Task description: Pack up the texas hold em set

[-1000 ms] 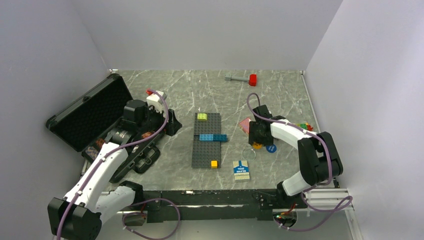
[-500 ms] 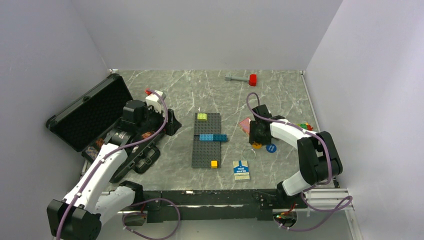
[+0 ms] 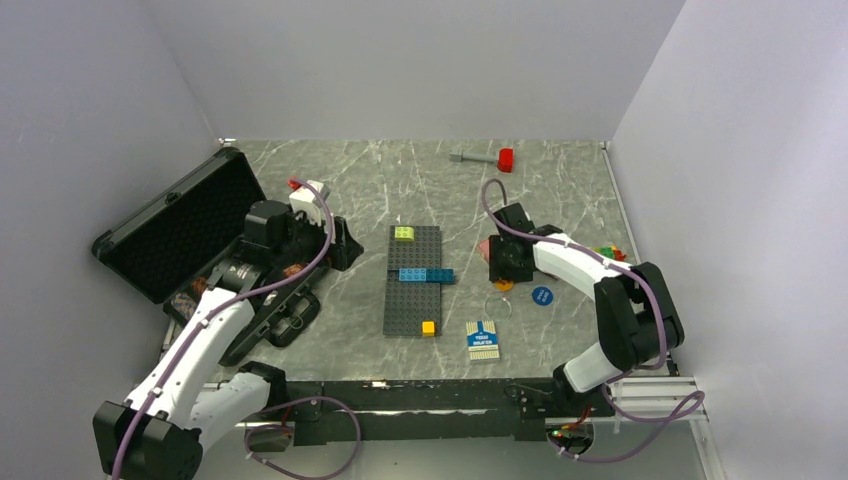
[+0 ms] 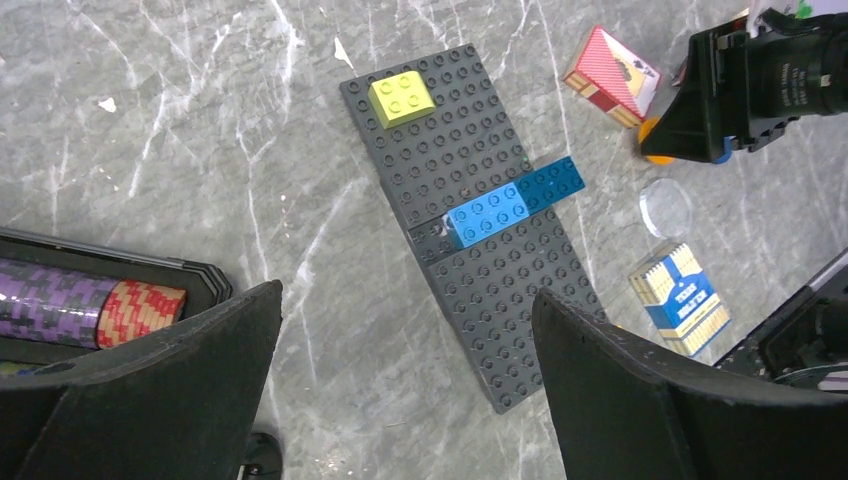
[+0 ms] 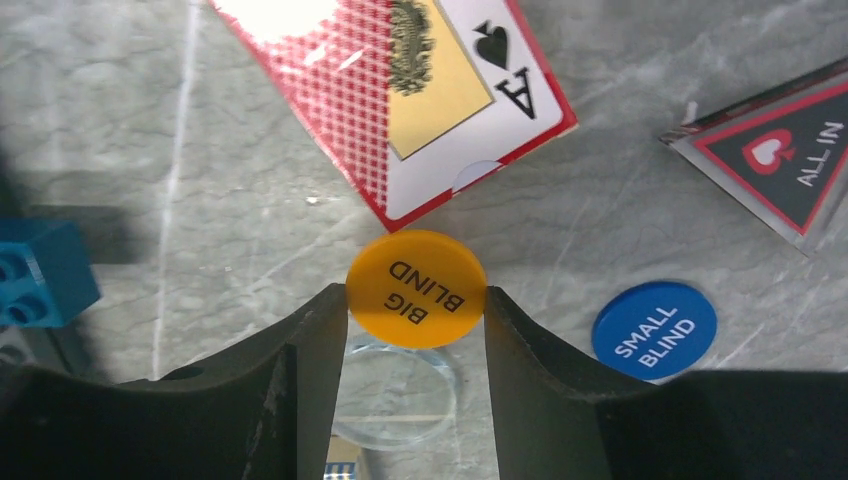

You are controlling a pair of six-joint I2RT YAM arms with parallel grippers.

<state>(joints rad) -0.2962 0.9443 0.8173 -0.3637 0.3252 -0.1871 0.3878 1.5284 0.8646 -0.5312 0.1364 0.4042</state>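
Buttons [image 5: 654,330], three, are showing right of the baseplate [image 3: 412,290] with two card packs [image 4: 612,75]; the right gripper [image 5: 415,300] is pinching the orange button [image 5: 416,288]. Left of it, the left gripper [image 4: 405,300] is hovering open by the case [image 3: 175,235].

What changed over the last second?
The right hand closed on the orange button and shifted left with it, away from the blue button. The left hand stayed open near the case; the blue-white card pack, baseplate and hammer did not move.
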